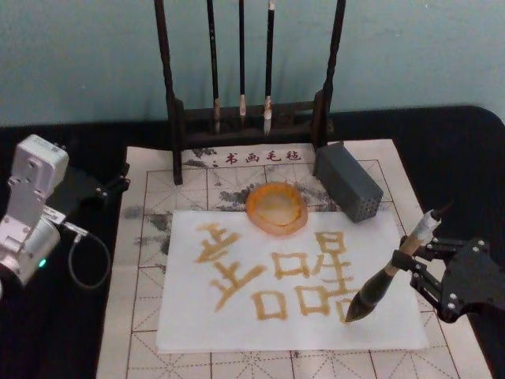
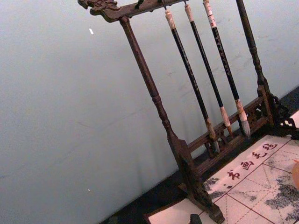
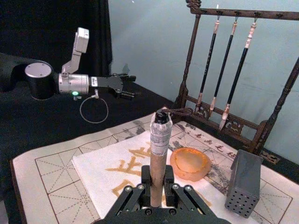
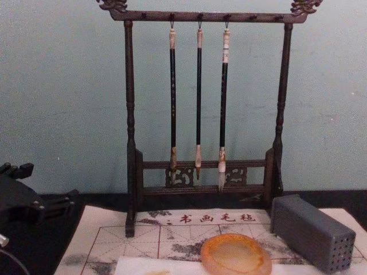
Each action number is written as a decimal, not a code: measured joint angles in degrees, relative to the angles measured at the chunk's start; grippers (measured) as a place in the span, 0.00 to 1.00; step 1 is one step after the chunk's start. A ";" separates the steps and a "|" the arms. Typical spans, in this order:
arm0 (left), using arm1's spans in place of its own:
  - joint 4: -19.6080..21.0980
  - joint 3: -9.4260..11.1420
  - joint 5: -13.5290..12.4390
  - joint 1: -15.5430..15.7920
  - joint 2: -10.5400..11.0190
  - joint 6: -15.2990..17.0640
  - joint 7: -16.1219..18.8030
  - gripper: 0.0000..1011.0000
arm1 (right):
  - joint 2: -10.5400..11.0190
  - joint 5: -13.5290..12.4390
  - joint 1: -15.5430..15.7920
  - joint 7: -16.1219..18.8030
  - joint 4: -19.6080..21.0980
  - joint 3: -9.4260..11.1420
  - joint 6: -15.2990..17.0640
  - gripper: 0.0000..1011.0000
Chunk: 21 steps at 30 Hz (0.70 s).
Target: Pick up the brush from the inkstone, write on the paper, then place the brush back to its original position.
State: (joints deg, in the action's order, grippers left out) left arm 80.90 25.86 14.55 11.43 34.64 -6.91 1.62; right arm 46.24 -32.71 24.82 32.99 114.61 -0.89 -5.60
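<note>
The right gripper (image 1: 417, 260) is clamped on the tan handle of the brush (image 1: 379, 284), which leans with its cap up and away. The dark tuft touches the paper (image 1: 237, 316) near its right edge, beside the amber strokes written there. The inkstone (image 1: 276, 209) sits at the paper's far edge, well apart from the brush. The left gripper (image 1: 110, 188) hovers over the black cloth just left of the gridded mat (image 1: 142, 347) – its grip I cannot tell.

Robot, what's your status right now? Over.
Right claw shut on brush, tip at paper, right side. Left claw parked left of mat. Nothing blocking inkstone.
</note>
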 joint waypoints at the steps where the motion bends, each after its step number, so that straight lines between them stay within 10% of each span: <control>1: 0.00 0.00 0.00 0.00 0.00 0.00 0.00 0.99 | 0.03 -0.02 0.02 0.02 0.03 -0.02 -0.01 0.18; 21: 0.00 0.00 0.00 0.00 0.00 0.00 0.00 0.99 | 0.31 0.33 0.87 -0.66 0.08 0.98 -0.17 0.18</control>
State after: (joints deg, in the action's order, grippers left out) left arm 80.90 25.86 14.55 11.43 34.65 -6.91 1.62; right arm 46.55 -32.39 25.69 32.33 114.68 0.09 -5.77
